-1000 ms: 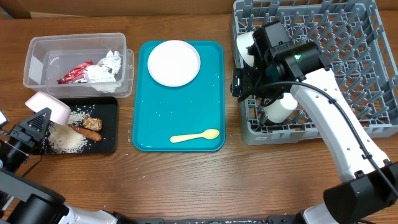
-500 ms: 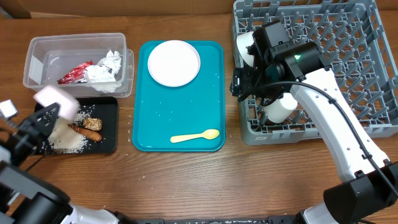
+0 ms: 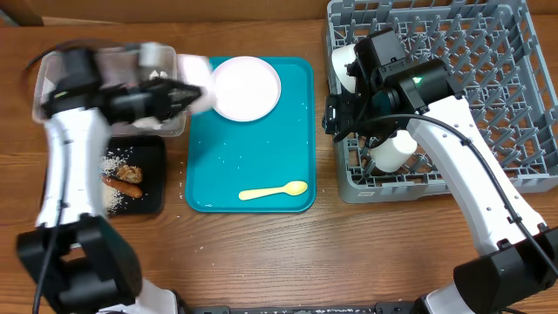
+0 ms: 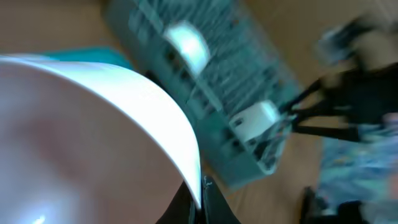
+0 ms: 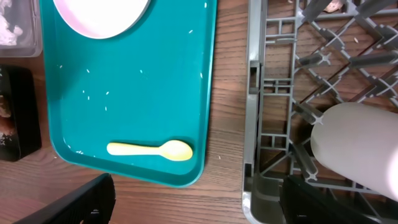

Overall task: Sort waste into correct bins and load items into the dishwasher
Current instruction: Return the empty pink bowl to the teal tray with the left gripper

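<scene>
L gripper (image 3: 179, 94) is clamped on the rim of the pink bowl (image 3: 196, 74), holding it in the air over the left edge of the teal tray (image 3: 253, 148), just beside the plate (image 3: 245, 87). L arm and bowl are both blurred in the overhead view. In the L wrist view the bowl (image 4: 81, 137) fills the left of the pic, with dark fingers (image 4: 194, 202) pinching its rim at the bottom edge.

The clear tub (image 3: 179, 126) is mostly hidden behind the L arm, so can't tell what's in it. The black tray (image 3: 153, 187) in front of it holds rice (image 3: 113, 164), a sausage (image 3: 122, 186) and a brown chunk (image 3: 131, 173).

The plate sits at the far end of the teal tray and the yellow spoon (image 3: 273, 190) lies near its front edge. A few loose rice grains are scattered on the tray between them.

R gripper (image 3: 336, 118) hangs over the gap between the teal tray and the grey rack (image 3: 488, 87). Its jaws are spread wide w/ nothing in them – the R wrist view shows both fingers far apart at the bottom corners.

The white cup (image 3: 392, 150) lies on its side in the rack's front-left corner. The small white bowl (image 3: 342, 63) is by the rack's left wall, further back – partly behind the R arm.
</scene>
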You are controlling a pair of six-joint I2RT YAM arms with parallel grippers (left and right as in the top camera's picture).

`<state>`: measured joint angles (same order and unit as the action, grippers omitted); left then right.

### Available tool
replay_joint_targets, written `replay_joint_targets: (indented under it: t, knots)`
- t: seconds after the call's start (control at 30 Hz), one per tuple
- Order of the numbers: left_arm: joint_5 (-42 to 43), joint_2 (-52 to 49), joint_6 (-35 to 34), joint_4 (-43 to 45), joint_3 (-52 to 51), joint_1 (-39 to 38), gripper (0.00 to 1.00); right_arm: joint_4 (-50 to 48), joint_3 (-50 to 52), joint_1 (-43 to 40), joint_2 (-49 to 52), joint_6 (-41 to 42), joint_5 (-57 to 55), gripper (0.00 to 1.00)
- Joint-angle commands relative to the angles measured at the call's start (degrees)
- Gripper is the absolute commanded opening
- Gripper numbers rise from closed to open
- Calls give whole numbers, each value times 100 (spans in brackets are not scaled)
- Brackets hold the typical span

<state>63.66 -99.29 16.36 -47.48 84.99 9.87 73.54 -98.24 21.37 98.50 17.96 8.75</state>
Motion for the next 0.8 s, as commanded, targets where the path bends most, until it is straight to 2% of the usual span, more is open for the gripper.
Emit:
replay_joint_targets:
  t: [0.0,0.07,0.17,0.27,0.53,0.77]
  knots:
    - [-3014,57,-1233,-7,98,-1311,4,-63,-2,-13,-33,-17,-13,87]
    - [-4271,-81,-1543,-90,96,-2026,4,-107,-2,-11,-33,-17,-13,88]
    - [-5646,-365,-1805,-190,96,-2820,4,-151,-2,-13,-33,-20,-13,88]
    - [-6450,-673,-2006,-249,96,-3353,4,-151,-2,-11,-33,-20,-13,88]
    - [-6551,-1196,-2566,-516,96,-3652,4,-192,-2,-11,-33,-20,-15,88]
    - [-6247,-1480,-2583,-649,94,-3652,6,-280,-2,-13,-33,-20,-13,88]
